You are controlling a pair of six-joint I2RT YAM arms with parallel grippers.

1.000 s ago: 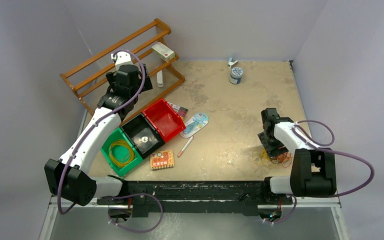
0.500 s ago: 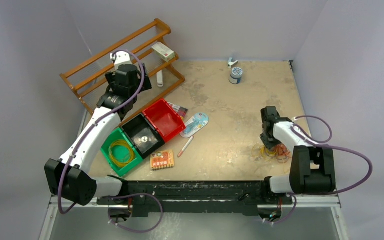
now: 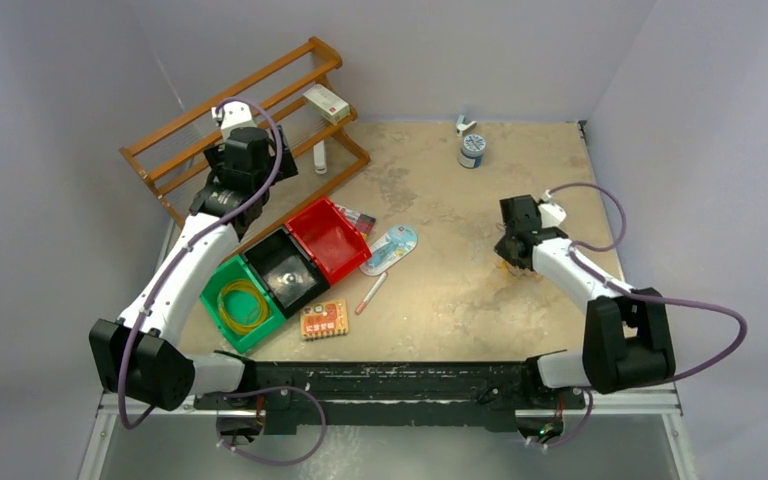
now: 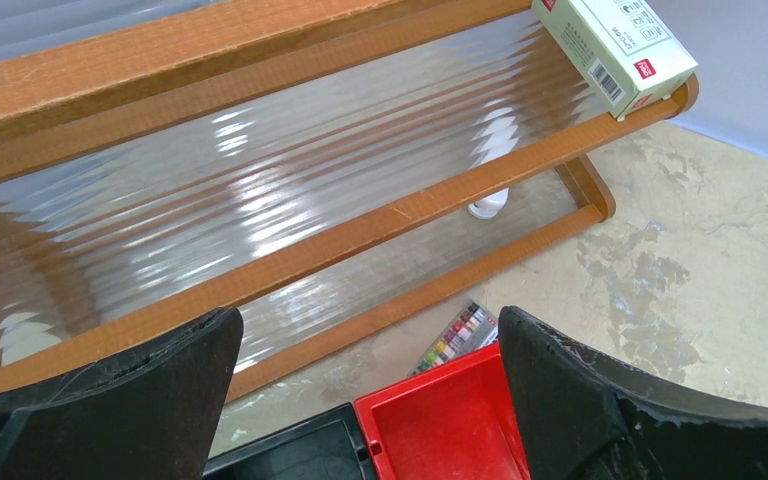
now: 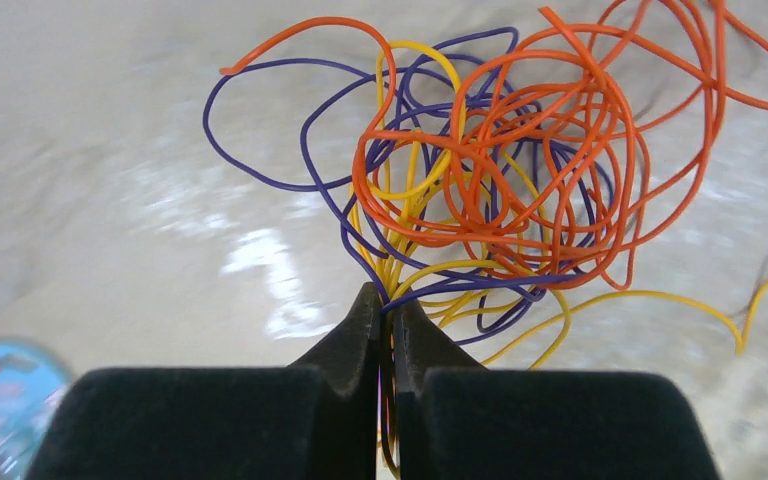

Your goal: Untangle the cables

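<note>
While we are looking from above, we are finding the cables (image 3: 522, 272) on the right half of the table (image 3: 440, 200), just under the tip of the right arm (image 3: 570, 270). They are showing there only as a small orange and yellow knot, so we are not reading any direction from this view. One yellow coil (image 3: 243, 303) is lying alone in the green bin (image 3: 222, 318) on the left. We are judging that this one is already sorted out and that most of the work is left to do.

Going to the left wrist camera, we are seeing the left gripper (image 4: 367, 330) spread wide with nothing between its fingers, above the wooden rack (image 4: 360, 235) and the red bin (image 4: 440, 420).

Coming to the right wrist camera, we are seeing the right gripper (image 5: 390, 318) pressed nearly together, pinching a few yellow and purple strands at the near edge of the bunch. The orange cable (image 5: 520, 190), the purple cable (image 5: 206, 115) and the yellow cable (image 5: 630, 292) are crossing through each other many times — nothing is looking separated here. The bunch is fanning away from the fingertips — roughly round, a little wider from side to side, with loose strands running off to the right. We are not able to tell if it is touching the table.
</note>
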